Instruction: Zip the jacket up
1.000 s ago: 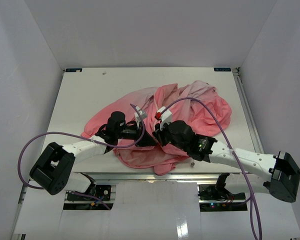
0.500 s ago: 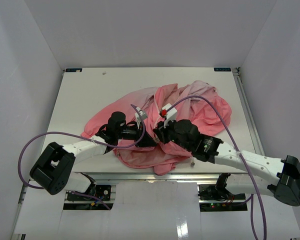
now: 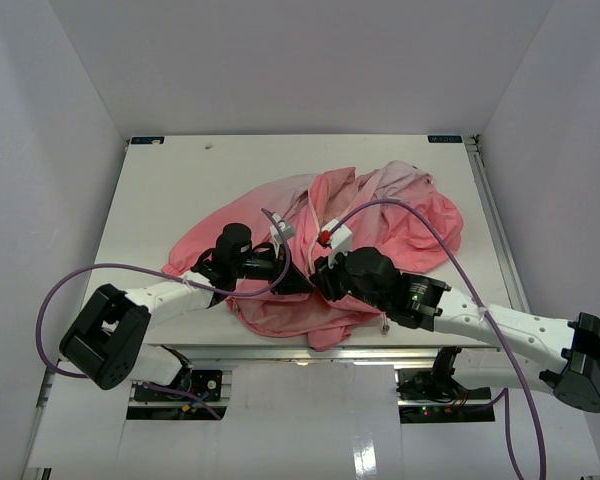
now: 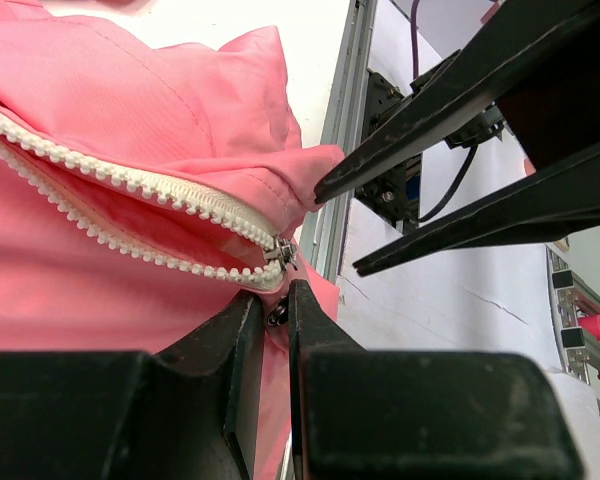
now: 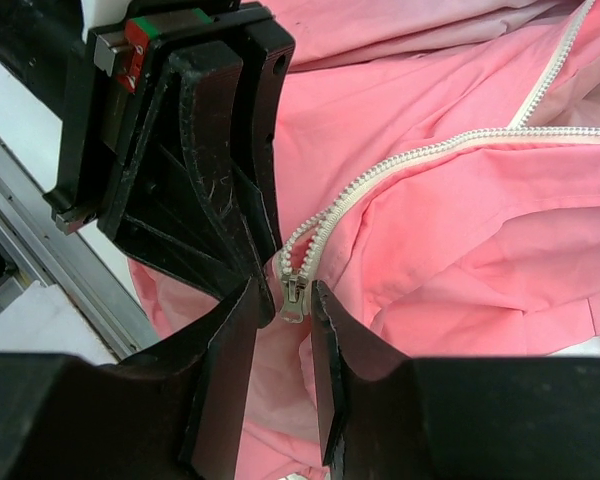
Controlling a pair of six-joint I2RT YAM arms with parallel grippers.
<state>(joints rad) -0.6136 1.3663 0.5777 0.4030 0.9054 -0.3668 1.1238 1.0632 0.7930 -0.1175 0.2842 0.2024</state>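
The salmon-pink jacket [image 3: 380, 215] lies crumpled on the table, hanging a little over the near edge. My left gripper [image 4: 275, 300] is shut on the jacket's fabric just below the foot of the white zipper teeth [image 4: 130, 185]. In the right wrist view the metal zipper slider [image 5: 294, 298] sits at the bottom of the two tooth rows [image 5: 430, 152]. My right gripper [image 5: 283, 290] stands open around it, a narrow gap showing on each side. The left gripper's black fingers [image 5: 205, 200] are right beside it. From above, both grippers [image 3: 302, 282] [image 3: 318, 284] meet at the jacket's near hem.
The white table [image 3: 180, 190] stretches bare to the left and behind the jacket. Its metal front rail [image 4: 345, 130] runs along the near edge, in front of the grippers. Purple cables [image 3: 70, 285] loop from both arms. Grey walls close in on three sides.
My right gripper's jaws have parted from shut to open around the zipper slider, and its wrist has dropped slightly toward the near edge. The left gripper keeps its hold, unmoved.
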